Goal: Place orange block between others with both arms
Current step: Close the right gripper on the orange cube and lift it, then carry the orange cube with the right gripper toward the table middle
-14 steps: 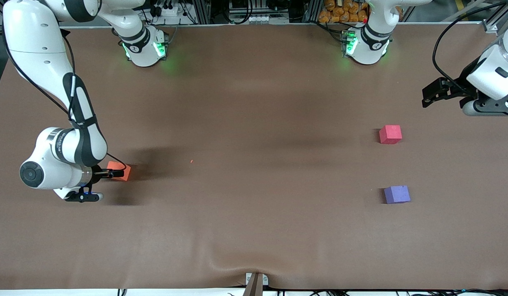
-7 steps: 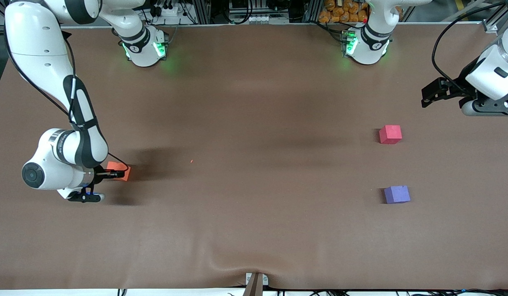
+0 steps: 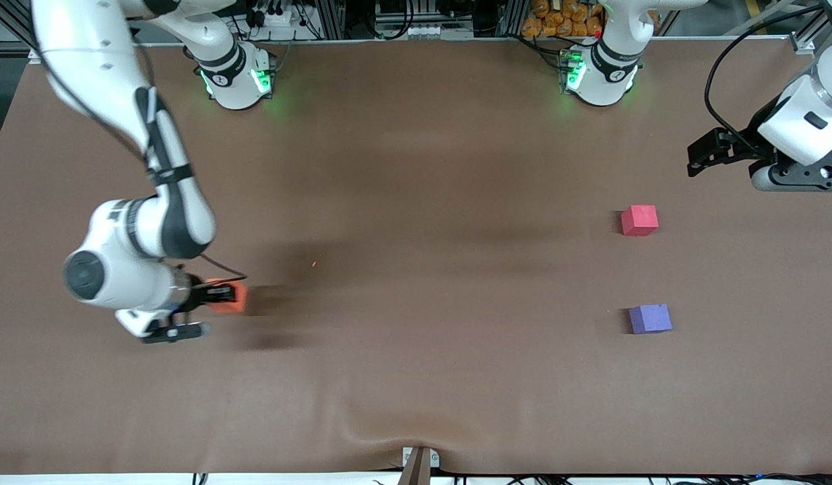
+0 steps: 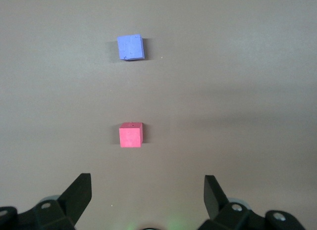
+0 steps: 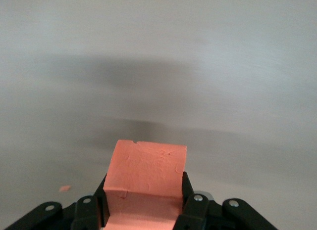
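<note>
My right gripper (image 3: 226,296) is shut on the orange block (image 3: 232,298), which is up off the brown table toward the right arm's end. In the right wrist view the orange block (image 5: 146,183) fills the space between the black fingers (image 5: 190,203). The others rest toward the left arm's end: a pinkish-red cube (image 3: 639,220) and, nearer the front camera, a purple-blue cube (image 3: 650,318). My left gripper (image 3: 700,156) hangs open above the table beside the pinkish-red cube. In the left wrist view both cubes show, pinkish-red cube (image 4: 131,135) and purple-blue cube (image 4: 131,47), with nothing between that gripper's (image 4: 147,190) fingers.
The brown table cover (image 3: 416,202) has a raised wrinkle near its front edge at the middle. A tiny orange crumb (image 3: 314,264) lies on the cover. The two arm bases (image 3: 237,77) stand along the back edge.
My right gripper closed on the orange block, lifted it and carried it a little toward the middle of the table. The left arm has hardly moved.
</note>
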`<control>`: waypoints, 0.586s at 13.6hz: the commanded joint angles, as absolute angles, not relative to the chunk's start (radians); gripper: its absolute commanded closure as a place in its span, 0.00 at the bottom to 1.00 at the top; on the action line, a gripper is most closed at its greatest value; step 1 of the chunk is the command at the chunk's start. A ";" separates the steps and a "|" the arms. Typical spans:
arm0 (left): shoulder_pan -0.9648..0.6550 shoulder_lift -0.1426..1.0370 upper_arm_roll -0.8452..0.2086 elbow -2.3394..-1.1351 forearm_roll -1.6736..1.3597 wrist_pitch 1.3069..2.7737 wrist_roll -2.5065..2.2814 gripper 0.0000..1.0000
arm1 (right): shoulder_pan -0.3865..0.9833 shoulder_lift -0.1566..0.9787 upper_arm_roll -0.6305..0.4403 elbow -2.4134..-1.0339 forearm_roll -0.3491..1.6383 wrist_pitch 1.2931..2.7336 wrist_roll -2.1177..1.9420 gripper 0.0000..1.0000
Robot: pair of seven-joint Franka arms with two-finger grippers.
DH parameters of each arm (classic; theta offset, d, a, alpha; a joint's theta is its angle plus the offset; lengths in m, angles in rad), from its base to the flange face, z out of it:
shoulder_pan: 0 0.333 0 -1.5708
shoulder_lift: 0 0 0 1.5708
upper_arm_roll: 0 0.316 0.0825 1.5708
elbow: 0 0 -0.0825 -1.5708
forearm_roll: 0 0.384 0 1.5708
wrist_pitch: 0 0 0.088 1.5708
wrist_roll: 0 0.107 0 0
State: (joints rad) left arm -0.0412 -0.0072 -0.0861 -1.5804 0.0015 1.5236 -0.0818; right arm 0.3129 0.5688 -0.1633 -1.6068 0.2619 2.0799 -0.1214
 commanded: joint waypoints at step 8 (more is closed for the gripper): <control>-0.040 -0.005 -0.087 -1.569 -0.006 1.546 -0.063 0.00 | 0.685 0.650 -0.176 -1.597 0.686 2.242 0.133 0.52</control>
State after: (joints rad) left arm -0.0437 -0.0071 -0.0870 -1.5803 0.0015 1.5337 -0.0818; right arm 0.6298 0.6202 -0.1630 -1.6080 0.6273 2.1952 0.0619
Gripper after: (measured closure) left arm 0.000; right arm 0.445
